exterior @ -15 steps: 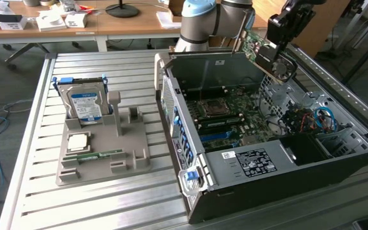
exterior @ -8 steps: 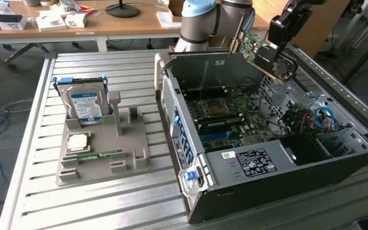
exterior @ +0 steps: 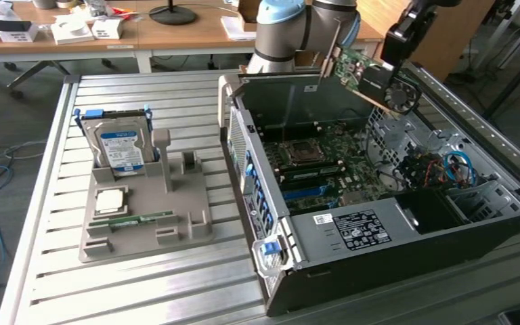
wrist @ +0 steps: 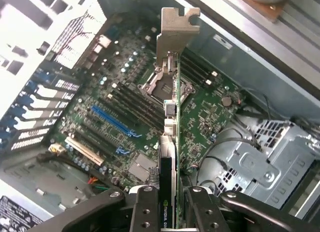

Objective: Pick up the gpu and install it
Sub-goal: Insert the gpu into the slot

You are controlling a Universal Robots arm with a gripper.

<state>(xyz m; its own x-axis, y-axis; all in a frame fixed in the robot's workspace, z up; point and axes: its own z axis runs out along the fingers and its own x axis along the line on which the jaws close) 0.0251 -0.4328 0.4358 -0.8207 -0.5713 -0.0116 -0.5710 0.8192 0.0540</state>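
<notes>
1. One gpu (exterior: 375, 80), a thin flat green circuit card with a black fan and a silvery metal bracket. It is aloft over the open black computer tower case (exterior: 378, 271), clear of the green motherboard (exterior: 332, 159) and not seated.
2. Hand (wrist: 170, 204), black, two-fingered. It pinches the gpu by its two faces, near the end away from the bracket.
3. Orientation: the card stands on edge. Its long axis runs from the hand out to the bracket. In the exterior view the bracket end sits higher, toward the exterior view's left, and the held end lower, toward its right.
4. Step in hand, as judged: carrying the card to its slot. To do it well:
   - Lay the long axis parallel to the long blue expansion slot (wrist: 112, 121).
   - Keep the bracket toward the case's rear openings.
   - Hold the card plumb.
   - Grip firmly without twisting.
5. Slatted metal table (exterior: 152, 284): it carries the case, which lies on its side.
</notes>
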